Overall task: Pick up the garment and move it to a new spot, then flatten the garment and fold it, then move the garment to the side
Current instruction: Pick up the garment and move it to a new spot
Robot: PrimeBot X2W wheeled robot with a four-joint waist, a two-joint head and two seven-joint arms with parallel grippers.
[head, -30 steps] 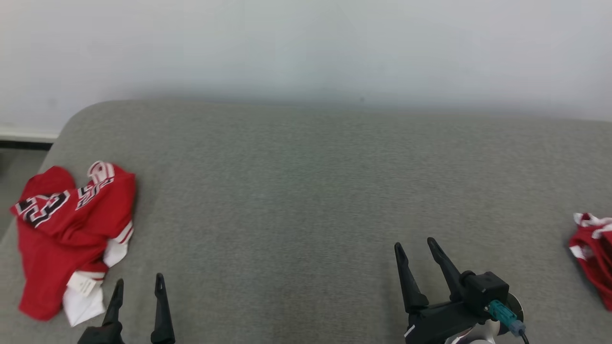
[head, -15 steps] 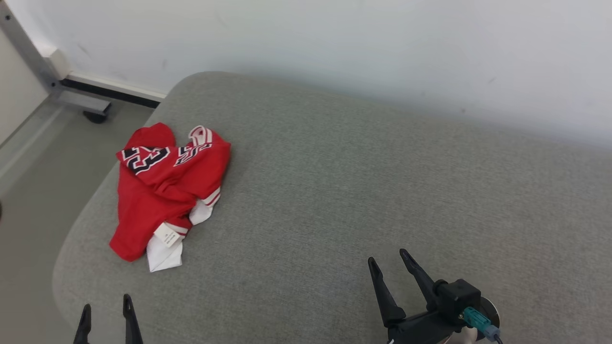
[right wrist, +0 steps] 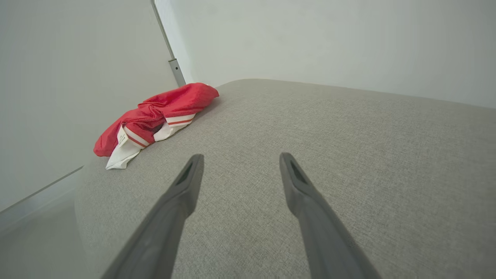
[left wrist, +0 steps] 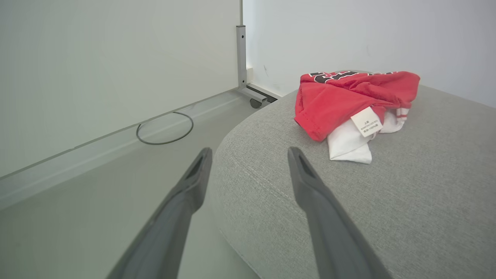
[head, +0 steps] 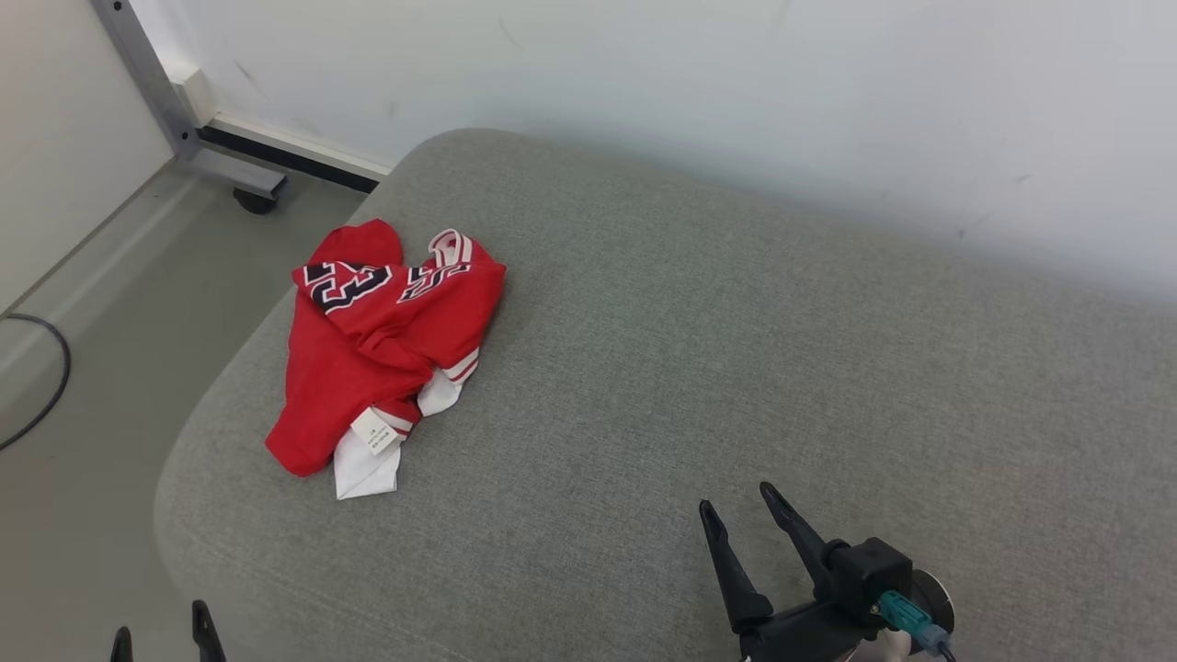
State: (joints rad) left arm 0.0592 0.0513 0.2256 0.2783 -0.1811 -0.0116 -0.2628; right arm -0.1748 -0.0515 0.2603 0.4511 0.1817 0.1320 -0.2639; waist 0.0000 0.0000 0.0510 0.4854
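The garment, a crumpled red sports jersey with white trim and black-and-white numerals, lies bunched in a heap on the grey woven-fabric cushion, near its far left corner. A small white label sticks out of the near end of the heap, beside a fold of white cloth. The numerals look like a 23, though the folds cut them up too much to be sure. Nothing touches the garment; it sits flat on the fabric, well apart from both arms.

The left gripper hangs at the cushion's rounded near-left corner, its two dark fingers spread wide and empty, one over the floor and the other over the fabric edge. In the head view just its tips rise from the bottom edge. The right gripper hovers above the middle of the cushion's near side, its jaws likewise spread with nothing between them, pointing out over bare fabric; the garment lies off to its left.

Beyond the cushion stands a plain white wall. To the left, the pale grey floor carries a thin black cable and a grey metal frame post on a dark caster.
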